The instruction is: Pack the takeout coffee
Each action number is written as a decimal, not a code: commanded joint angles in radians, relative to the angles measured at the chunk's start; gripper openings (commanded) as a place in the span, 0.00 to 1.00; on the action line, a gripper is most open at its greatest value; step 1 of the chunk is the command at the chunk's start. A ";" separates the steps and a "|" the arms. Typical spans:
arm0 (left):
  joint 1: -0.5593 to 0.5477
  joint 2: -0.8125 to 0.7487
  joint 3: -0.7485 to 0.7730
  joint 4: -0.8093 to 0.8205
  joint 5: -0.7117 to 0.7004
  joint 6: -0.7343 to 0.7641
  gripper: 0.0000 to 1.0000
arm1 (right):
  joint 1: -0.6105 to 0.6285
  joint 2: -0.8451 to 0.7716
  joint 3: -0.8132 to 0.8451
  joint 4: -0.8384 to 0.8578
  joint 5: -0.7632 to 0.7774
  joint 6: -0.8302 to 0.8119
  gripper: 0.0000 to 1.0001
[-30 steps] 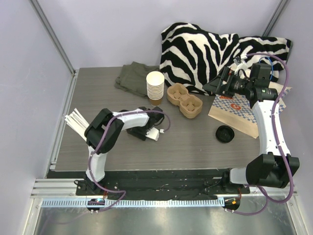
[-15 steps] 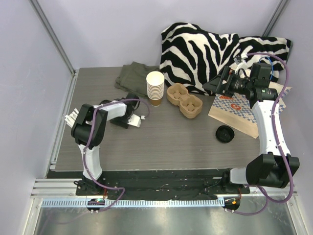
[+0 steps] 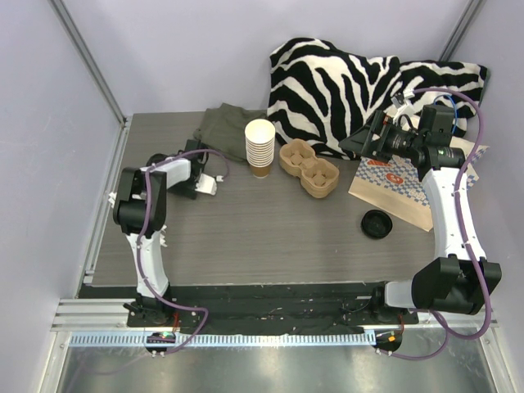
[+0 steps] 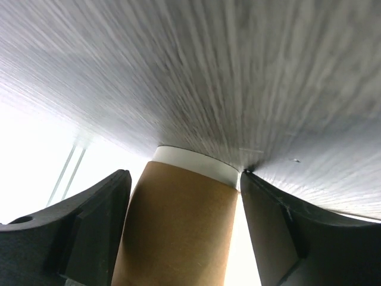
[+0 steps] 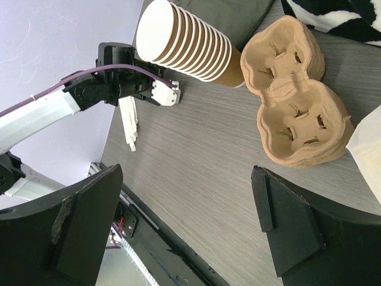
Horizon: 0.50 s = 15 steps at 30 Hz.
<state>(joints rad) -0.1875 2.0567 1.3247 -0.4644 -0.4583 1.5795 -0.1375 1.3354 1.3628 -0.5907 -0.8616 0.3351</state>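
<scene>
The takeout coffee cup, brown with a pale rim, sits between the fingers of my left gripper, rim against the table top. The right finger touches the rim and the left finger is close to the body. From above, the left gripper is low at the far left of the table, by the green cloth, and hides the cup. The black lid lies loose at the right, beside the paper bag. My right gripper is open and empty, held in the air above the bag.
A tall stack of cream-and-brown cups stands at the back middle, with a cardboard cup carrier to its right. A green cloth and a zebra pillow lie behind. White sticks lie at the table's left edge.
My left arm has swung from the table's middle to the far left and back, toward the green cloth. The right arm has not moved.
</scene>
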 commanded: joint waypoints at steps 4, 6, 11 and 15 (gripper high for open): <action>-0.082 -0.134 -0.015 -0.149 0.180 -0.068 0.84 | 0.006 -0.001 0.076 -0.001 -0.025 -0.054 1.00; -0.115 -0.190 -0.016 -0.215 0.217 -0.110 0.85 | 0.007 -0.001 0.105 -0.023 -0.025 -0.071 1.00; -0.239 -0.293 0.002 -0.360 0.361 -0.281 0.87 | 0.009 -0.004 0.215 -0.099 -0.005 -0.134 1.00; -0.306 -0.363 0.065 -0.457 0.493 -0.450 0.88 | 0.009 -0.016 0.286 -0.161 0.033 -0.203 1.00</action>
<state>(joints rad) -0.4587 1.7668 1.3159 -0.7624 -0.1486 1.3323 -0.1326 1.3437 1.5524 -0.6952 -0.8589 0.2222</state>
